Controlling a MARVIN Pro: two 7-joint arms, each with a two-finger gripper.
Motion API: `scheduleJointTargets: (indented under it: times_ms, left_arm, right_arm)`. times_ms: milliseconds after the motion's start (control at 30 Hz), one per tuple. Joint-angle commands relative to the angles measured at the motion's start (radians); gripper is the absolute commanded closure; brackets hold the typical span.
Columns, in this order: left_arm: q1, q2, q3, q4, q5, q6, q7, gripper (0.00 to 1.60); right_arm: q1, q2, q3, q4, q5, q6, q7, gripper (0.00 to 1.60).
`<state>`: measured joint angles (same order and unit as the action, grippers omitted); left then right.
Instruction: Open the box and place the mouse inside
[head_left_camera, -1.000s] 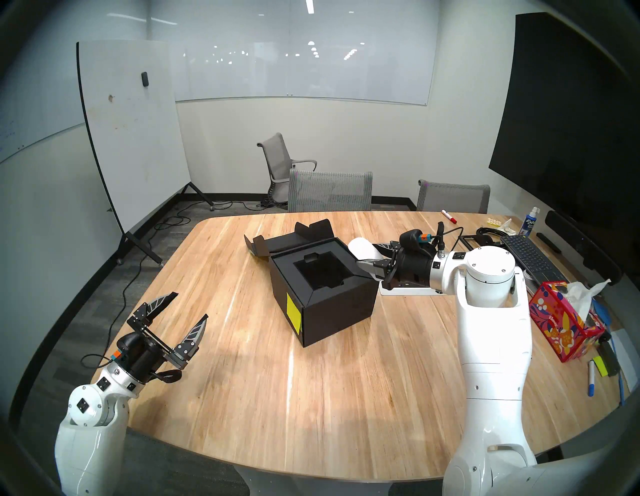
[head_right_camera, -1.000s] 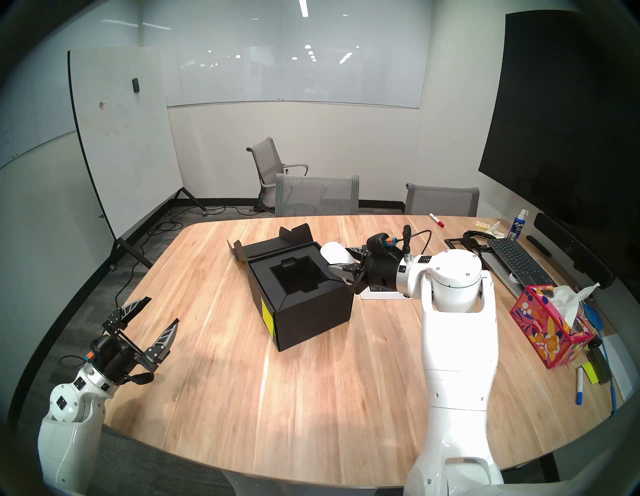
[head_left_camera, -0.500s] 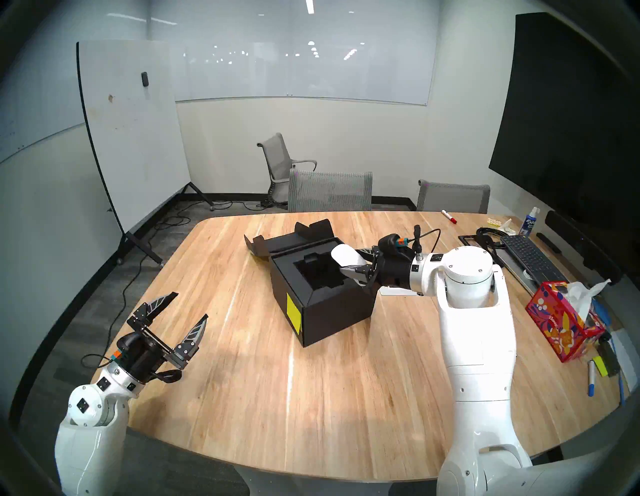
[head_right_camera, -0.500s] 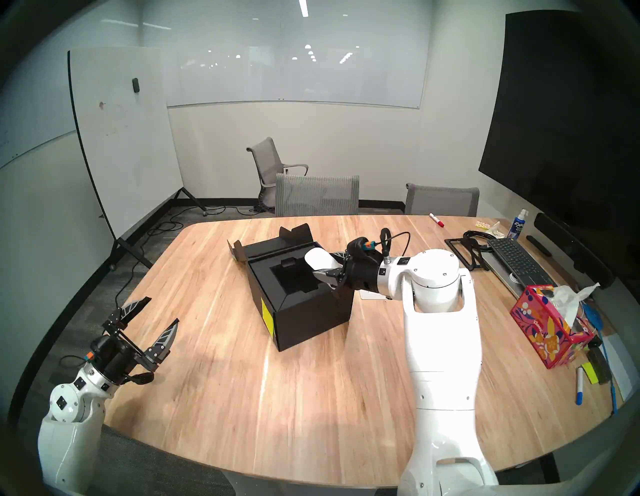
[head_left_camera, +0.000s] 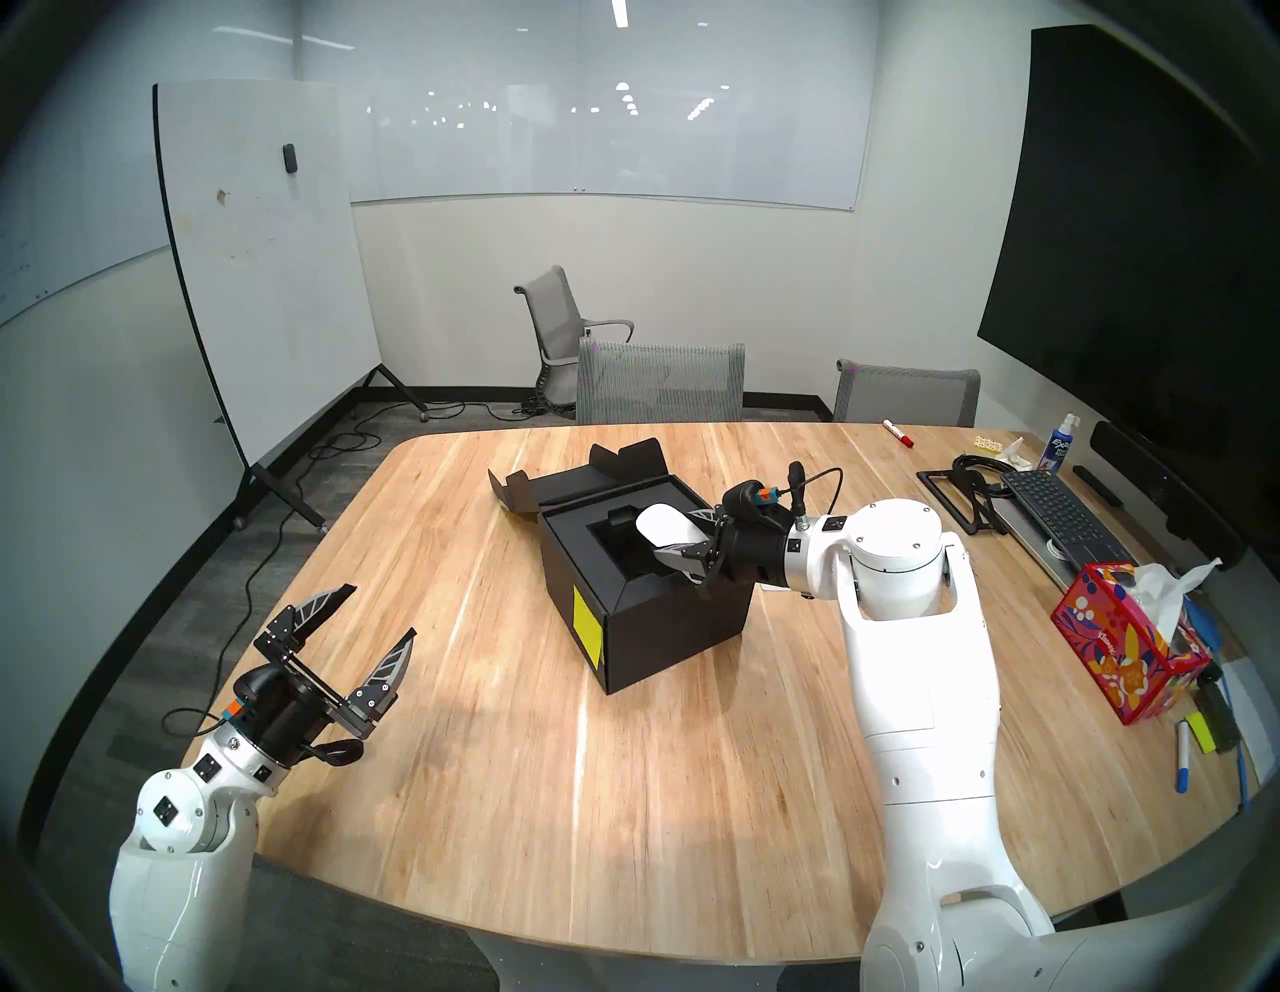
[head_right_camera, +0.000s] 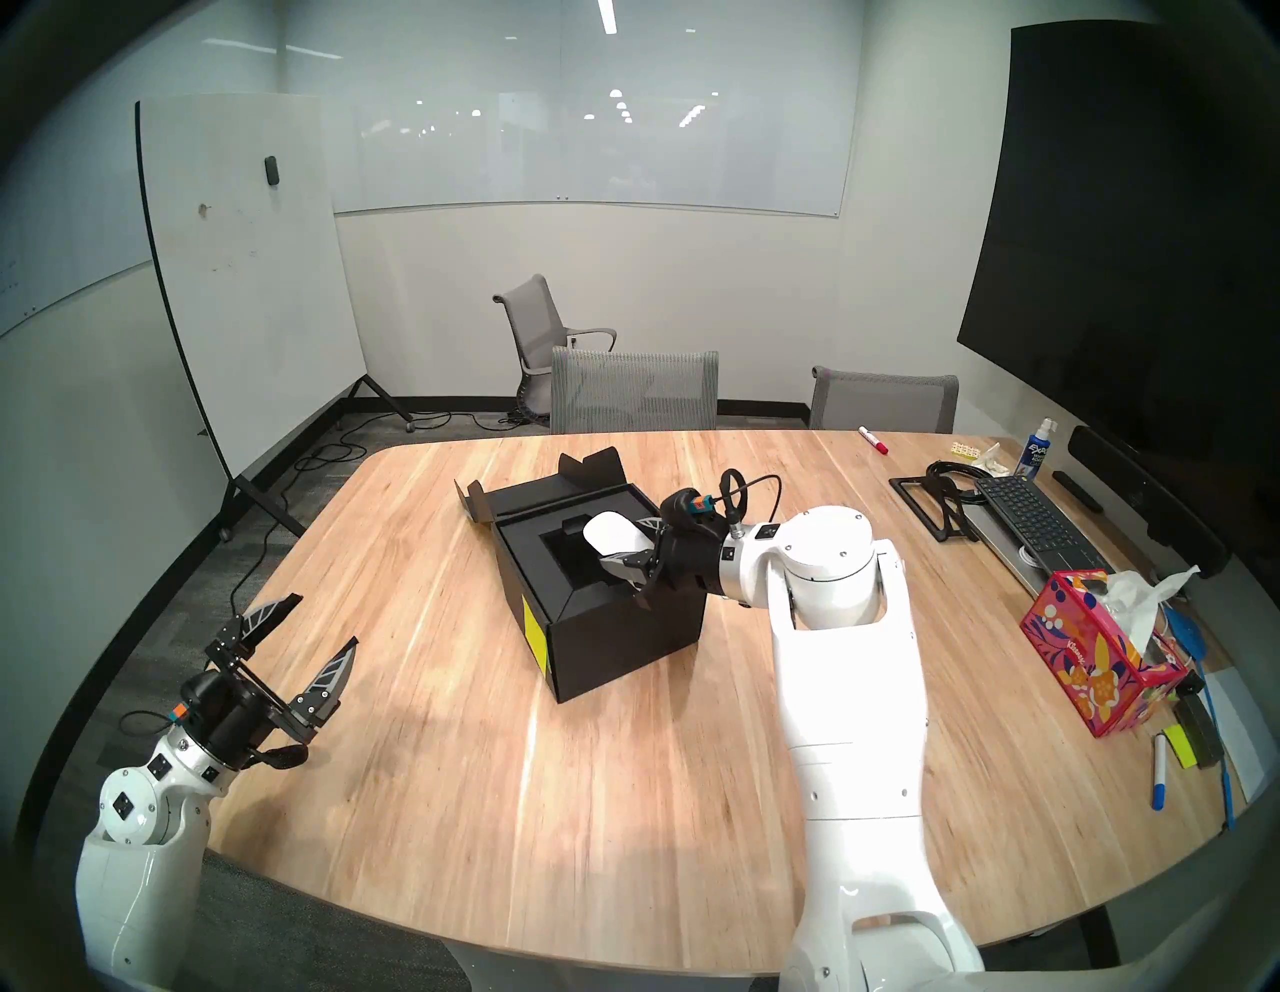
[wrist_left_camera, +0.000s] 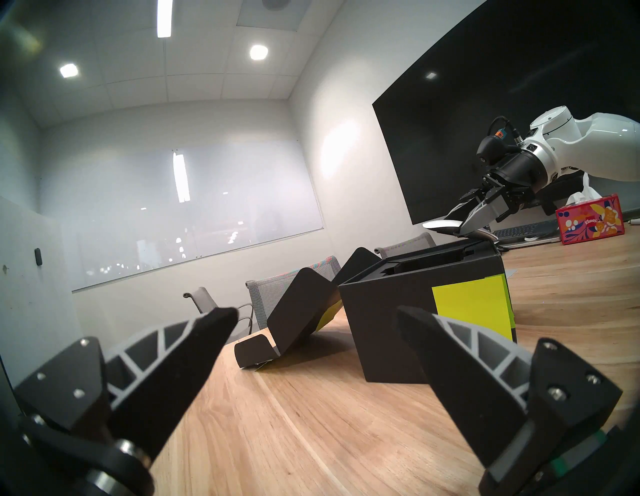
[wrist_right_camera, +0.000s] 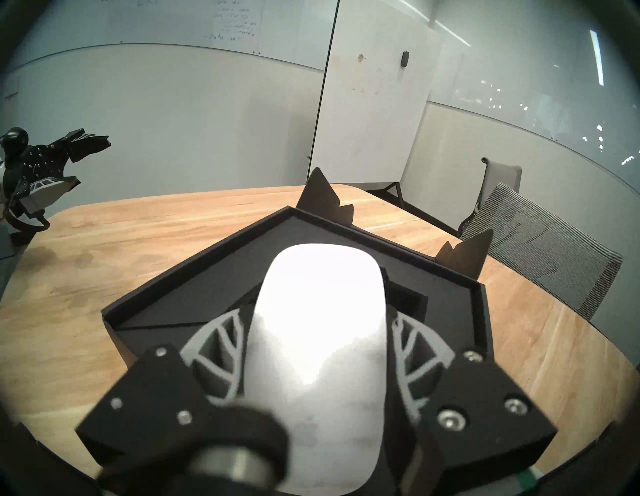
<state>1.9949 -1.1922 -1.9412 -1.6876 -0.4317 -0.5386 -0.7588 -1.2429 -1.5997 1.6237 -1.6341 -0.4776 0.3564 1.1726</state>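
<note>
Head views: R gripper (head_left_camera: 675, 547) clamped on mouse (head_left_camera: 666, 524), above box (head_left_camera: 644, 596) well; lid flap (head_left_camera: 589, 478) folded back. L gripper (head_left_camera: 360, 623) agape, idle.
L wrist: mouse clear of rim.
R wrist: mouse skewed vs well; risk: snags rim.

Pretty clearly an office meeting room. Big wooden worktop (head_left_camera: 623, 796), mesh chairs (head_left_camera: 661, 383), a rolling whiteboard (head_left_camera: 263, 277), glass boards and a wall screen (head_left_camera: 1136, 228).
</note>
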Motion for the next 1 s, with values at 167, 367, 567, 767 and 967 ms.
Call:
scheduleJointTargets:
  times_ms: [167, 367, 567, 767, 967]
  left_arm:
    - [-0.001, 0.002, -0.002, -0.015, 0.0, -0.005, -0.003, 0.0]
    - [0.0, 0.002, -0.002, -0.015, 0.0, -0.005, -0.003, 0.0]
    - [0.0, 0.002, -0.002, -0.015, 0.0, -0.005, -0.003, 0.0]
    - [0.0, 0.002, -0.002, -0.016, 0.0, -0.005, -0.002, 0.0]
    - [0.0, 0.002, -0.002, -0.016, 0.0, -0.005, -0.003, 0.0]
  right_arm:
    - [0.111, -0.025, -0.002, 0.047, 0.011, -0.002, -0.024, 1.6]
    - [0.137, -0.037, -0.003, 0.086, 0.011, -0.007, -0.046, 1.6]
    - [0.158, -0.034, -0.009, 0.115, 0.003, -0.013, -0.056, 1.6]
    - [0.167, -0.035, -0.017, 0.172, -0.001, -0.036, -0.077, 1.6]
    - [0.182, -0.032, -0.021, 0.224, -0.003, -0.057, -0.094, 1.6]
